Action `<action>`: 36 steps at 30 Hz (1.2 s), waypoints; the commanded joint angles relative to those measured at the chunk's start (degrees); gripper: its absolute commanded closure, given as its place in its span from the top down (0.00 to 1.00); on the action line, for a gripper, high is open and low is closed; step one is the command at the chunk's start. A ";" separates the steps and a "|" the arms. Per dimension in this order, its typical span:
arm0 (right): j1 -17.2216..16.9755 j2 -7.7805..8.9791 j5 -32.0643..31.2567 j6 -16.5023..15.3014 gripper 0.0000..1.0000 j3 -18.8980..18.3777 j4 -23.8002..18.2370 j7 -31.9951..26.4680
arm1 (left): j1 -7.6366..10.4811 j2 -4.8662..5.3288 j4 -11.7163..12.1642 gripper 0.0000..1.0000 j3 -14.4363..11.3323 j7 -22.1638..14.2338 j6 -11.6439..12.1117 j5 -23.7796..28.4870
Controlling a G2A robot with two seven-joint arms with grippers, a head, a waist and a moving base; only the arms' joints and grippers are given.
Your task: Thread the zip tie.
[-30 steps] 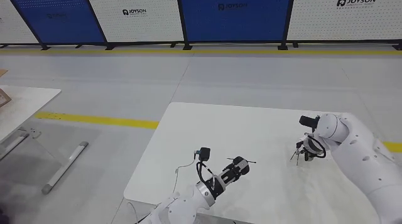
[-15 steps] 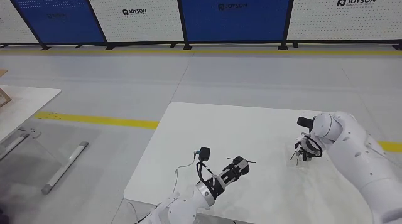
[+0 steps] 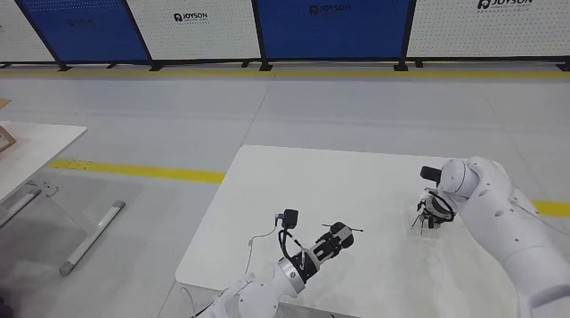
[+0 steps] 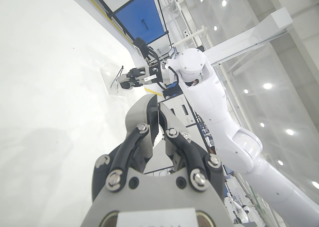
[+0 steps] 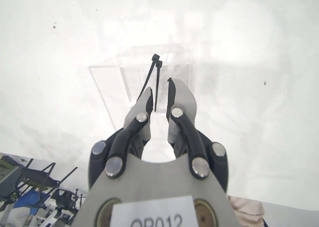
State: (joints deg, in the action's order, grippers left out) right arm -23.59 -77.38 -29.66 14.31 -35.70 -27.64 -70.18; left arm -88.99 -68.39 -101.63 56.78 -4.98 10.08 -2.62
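Right gripper (image 5: 160, 85), seen from its own wrist: fingers (image 5: 183, 96) apart, tips lowered over a clear acrylic stand (image 5: 102, 93) on the white bench (image 5: 49, 38). Two black zip ties (image 5: 157, 83) lean against the stand just ahead of the tips, their square heads side by side at the end farthest from the gripper. One zip tie runs straight back so that its tail lies in the gap between the open fingers, closer to one pad than the other; whether it touches that pad cannot be told. The second zip tie (image 5: 147, 78) slants away beside the first, and its tail passes behind the outside of the same finger.

Top view: right gripper (image 3: 431, 218) points down at the stand, with the zip ties (image 3: 416, 220) showing as thin dark lines just beside its tips, on the side toward the other arm.

Left gripper (image 4: 157, 103), seen from its own wrist: fingers pressed together, ribbed pads meeting, held above the bench (image 4: 49, 51). Well ahead of its tips stand the right gripper (image 4: 122, 81), the zip ties (image 4: 117, 77) and the stand (image 4: 109, 83). Top view: a thin dark strip (image 3: 354, 227) crosses the tip of the left gripper (image 3: 343, 232); whether it is clamped there cannot be told
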 commanded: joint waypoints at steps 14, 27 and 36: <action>1.55 -2.70 -0.98 -0.41 0.21 0.81 4.59 0.95 | 0.00 0.00 0.00 0.00 0.00 0.00 0.00 0.00; 2.38 -4.75 -1.83 -1.18 0.19 1.18 8.30 1.42 | 0.00 0.00 0.00 0.00 0.00 0.00 0.00 0.00; 3.01 -5.80 -2.17 -1.78 0.00 1.00 10.72 1.84 | 0.00 0.00 0.00 0.00 0.00 0.00 0.00 0.00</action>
State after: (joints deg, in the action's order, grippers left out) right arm -20.64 -83.09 -31.80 12.59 -34.66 -17.16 -68.41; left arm -88.99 -68.39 -101.63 56.78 -4.98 10.08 -2.62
